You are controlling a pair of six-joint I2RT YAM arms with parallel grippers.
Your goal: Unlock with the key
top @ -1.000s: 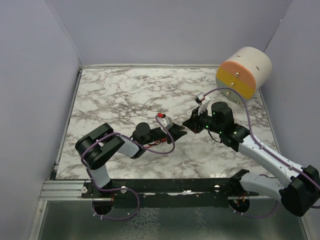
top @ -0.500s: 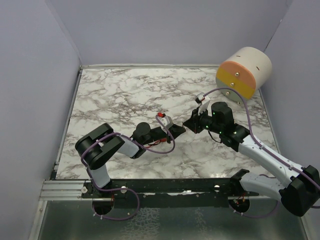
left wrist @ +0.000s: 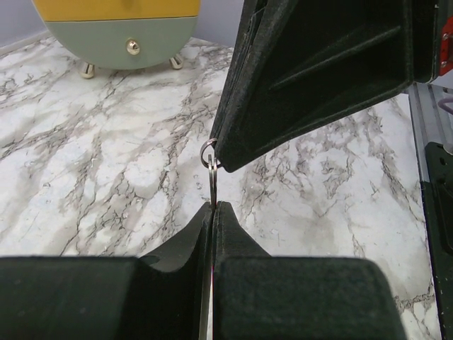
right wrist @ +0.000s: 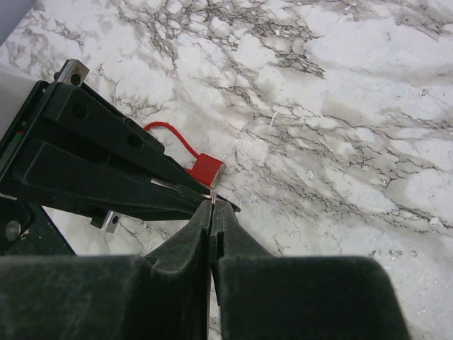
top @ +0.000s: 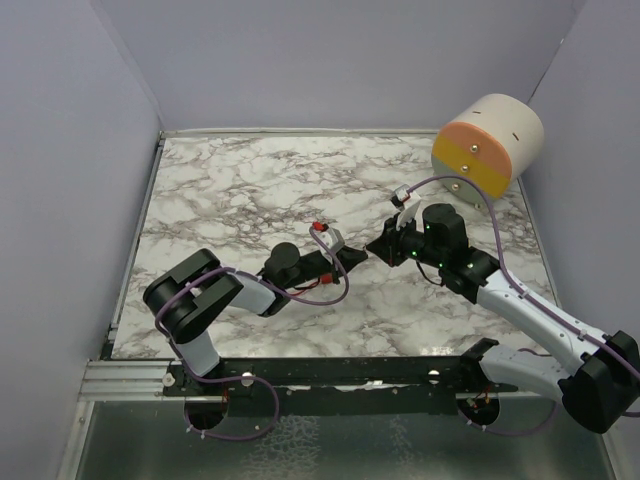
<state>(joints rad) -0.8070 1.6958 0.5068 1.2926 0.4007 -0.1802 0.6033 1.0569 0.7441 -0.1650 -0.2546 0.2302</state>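
Two robot arms meet tip to tip near the middle of a marble table (top: pixel 220 190). From above, the key (left wrist: pixel 211 185) is too small to make out between them.

In the left wrist view it is a thin metal strip seen edge-on, with most of its length buried between the fingers. The left gripper (left wrist: pixel 214 207) is closed flat on it. The key's long axis runs straight out along those fingers. Its small ring (left wrist: pixel 209 153) points away, at the tip of the right gripper (right wrist: pixel 212 207).

The right fingers are also pressed together. Whether they pinch the ring or only touch it cannot be told.

A red tab (right wrist: pixel 207 170) on a red cord shows just behind the fingertips, and what it is attached to is unclear.

A round yellow and green cabinet (top: pixel 487 143) stands at the far right corner, well apart from the key. It is cut off at the top of the left wrist view.
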